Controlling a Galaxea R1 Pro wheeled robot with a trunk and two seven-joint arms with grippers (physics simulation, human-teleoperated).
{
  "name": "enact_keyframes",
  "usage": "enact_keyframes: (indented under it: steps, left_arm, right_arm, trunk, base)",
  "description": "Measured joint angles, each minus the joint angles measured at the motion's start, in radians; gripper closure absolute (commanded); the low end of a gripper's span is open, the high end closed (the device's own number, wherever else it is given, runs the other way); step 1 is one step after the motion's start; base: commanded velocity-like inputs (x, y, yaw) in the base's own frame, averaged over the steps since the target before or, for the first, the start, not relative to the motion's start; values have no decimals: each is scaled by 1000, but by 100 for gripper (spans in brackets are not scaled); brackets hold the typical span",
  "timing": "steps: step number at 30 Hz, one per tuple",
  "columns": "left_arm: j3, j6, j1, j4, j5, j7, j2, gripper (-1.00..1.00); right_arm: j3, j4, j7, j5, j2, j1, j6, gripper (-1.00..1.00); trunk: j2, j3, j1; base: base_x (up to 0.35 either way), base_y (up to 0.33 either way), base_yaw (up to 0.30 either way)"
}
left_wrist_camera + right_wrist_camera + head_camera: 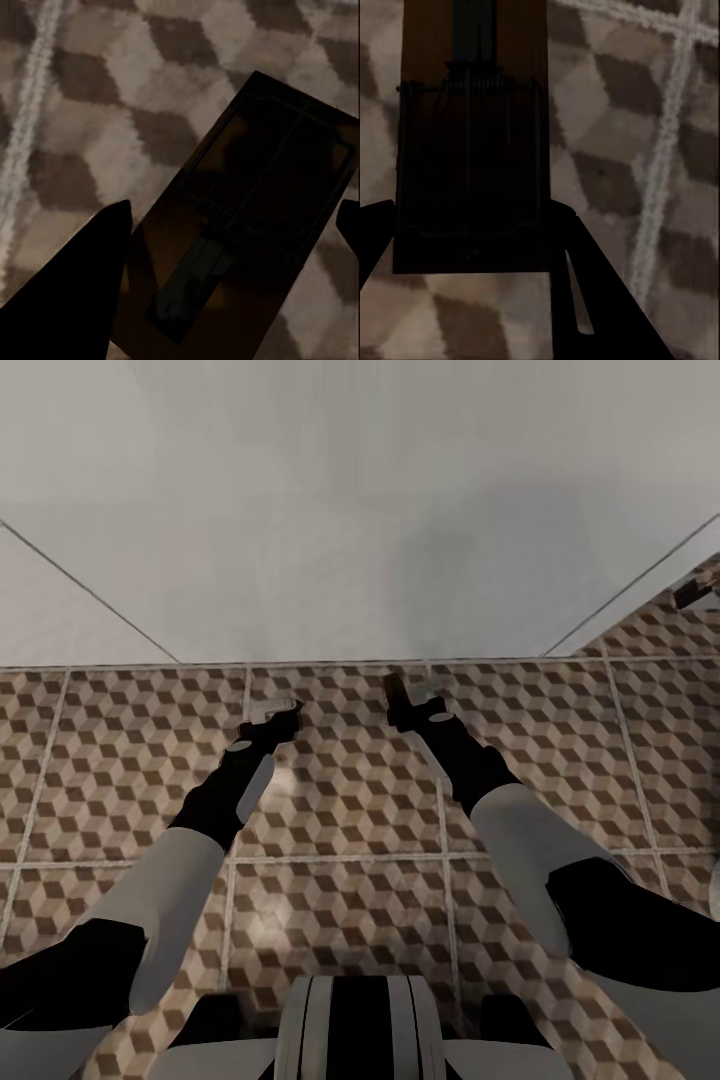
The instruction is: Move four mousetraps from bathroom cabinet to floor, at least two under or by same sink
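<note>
One mousetrap (472,150) sat between the right gripper's (408,695) fingers, seemingly clamped; another (247,225) lay between the left gripper's (272,712) fingers, grip unclear. Both hung low over the floor (350,800) near the wall (360,510); best lowered flat, then released.

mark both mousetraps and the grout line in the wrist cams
Left mousetrap (255,217): left wrist view, on the board's middle, among the wire parts.
Right mousetrap (472,165): right wrist view, on the board below the spring coil.
Grout line (660,165): right wrist view, on the pale strip between tiles.
</note>
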Motion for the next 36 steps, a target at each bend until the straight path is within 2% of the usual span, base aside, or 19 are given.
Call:
enact_keyframes:
  steps: [7,36]
  left_arm:
    - [0,0,0,0,0,-25,2,100]
    - [1,0,0,-2,-1,-40,3,100]
  right_arm:
    - [0,0,-1,0,1,0,-2,100]
    - [-5,16,-6,4,1,0,14,100]
  trunk:
    - [0,0,0]
    - [0,0,0]
  base:
    - [0,0,-176]
    - [0,0,-4]
